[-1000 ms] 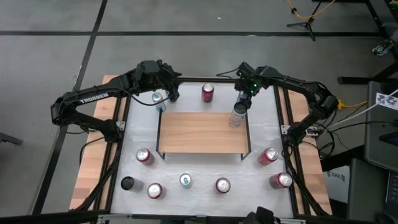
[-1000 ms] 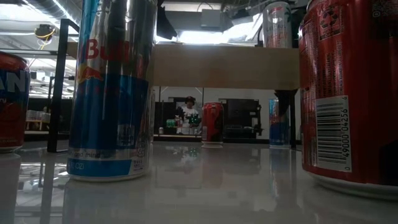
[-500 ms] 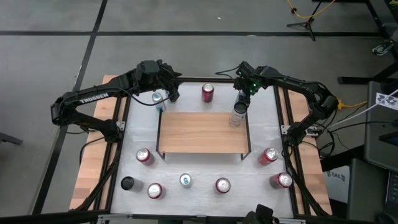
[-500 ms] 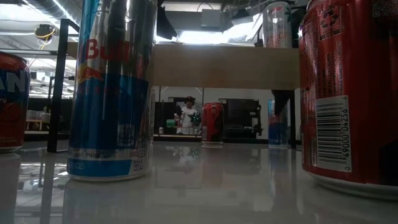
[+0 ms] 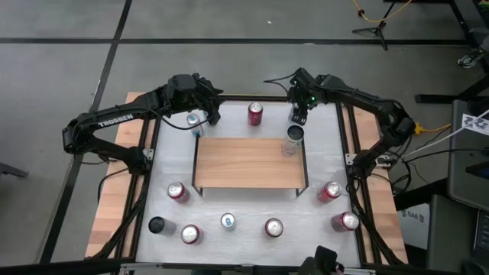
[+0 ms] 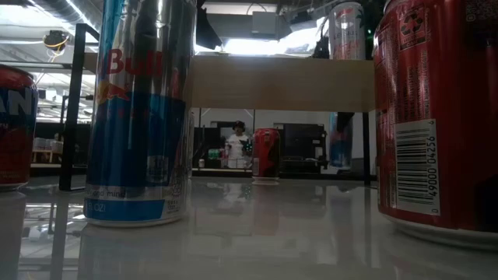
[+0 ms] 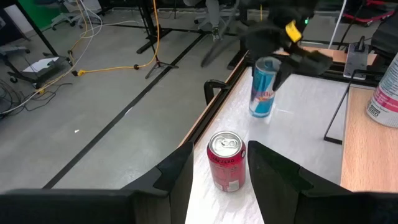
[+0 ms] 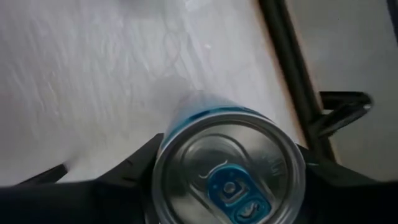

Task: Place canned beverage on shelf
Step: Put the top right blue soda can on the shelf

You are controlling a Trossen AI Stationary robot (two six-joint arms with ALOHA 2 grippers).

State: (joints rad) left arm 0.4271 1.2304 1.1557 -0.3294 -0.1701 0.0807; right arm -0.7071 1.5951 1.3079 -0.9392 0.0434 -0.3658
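Grips a blue can [image 8: 229,168] with the right gripper [image 5: 299,114], fingers closed round its sides, just beyond the far right corner of the shelf [image 5: 244,162]. Appears to hold it clear of the table [image 5: 244,205], judging by the low view. Counts one silver can [image 5: 293,136] already upright on the shelf at that same corner. Keeps the left gripper [image 5: 208,113] near the table's far left corner, beside a small can [image 5: 195,121]. Needs the blue can carried over the board, set down upright and let go. Leaves several more cans along the table's near edge.
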